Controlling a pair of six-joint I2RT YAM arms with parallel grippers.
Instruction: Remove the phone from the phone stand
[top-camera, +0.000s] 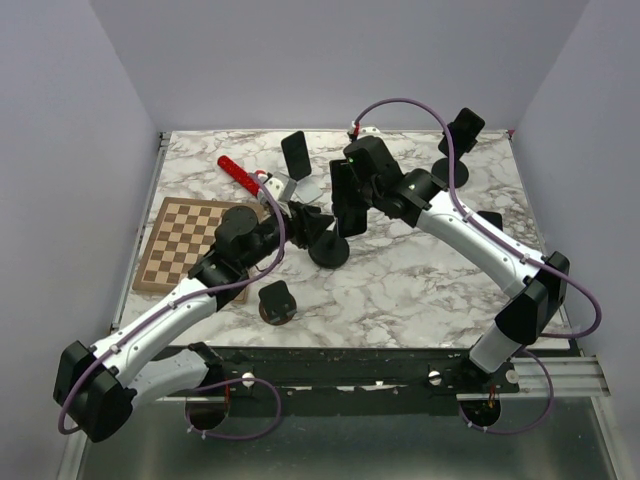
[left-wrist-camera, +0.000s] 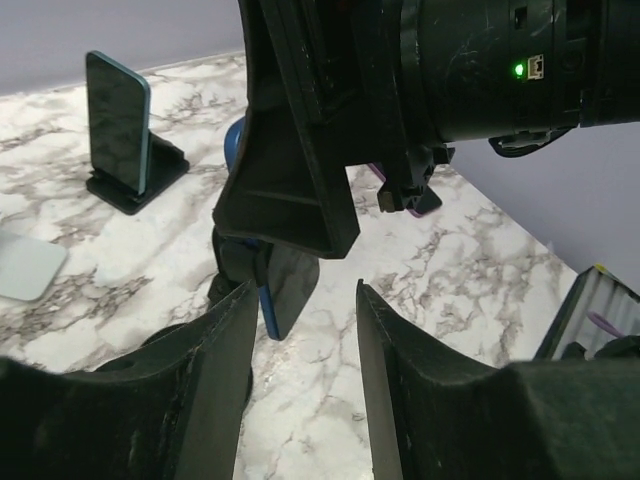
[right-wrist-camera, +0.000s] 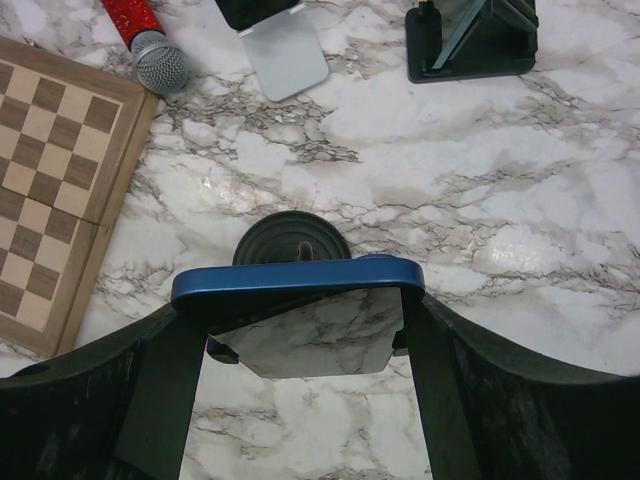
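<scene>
A blue-edged phone (right-wrist-camera: 295, 285) is gripped by its two side edges in my right gripper (right-wrist-camera: 300, 335), directly above the round black base of the phone stand (right-wrist-camera: 292, 238). In the top view the right gripper (top-camera: 345, 198) holds the phone upright over the stand (top-camera: 328, 250). I cannot tell whether the phone still touches the stand's cradle. My left gripper (left-wrist-camera: 305, 345) is open and empty, high beside the stand. The phone's lower corner (left-wrist-camera: 285, 290) hangs just beyond its fingertips. In the top view the left gripper (top-camera: 308, 224) is at the stand's left.
A chessboard (top-camera: 190, 245) lies at the left, with a red microphone (top-camera: 240, 175) behind it. Another phone stands on a black wedge stand (left-wrist-camera: 118, 120) at the back, next to a white stand (right-wrist-camera: 285, 50). A small black stand (top-camera: 277, 303) sits near the front. Another stand (top-camera: 462, 130) is at the back right.
</scene>
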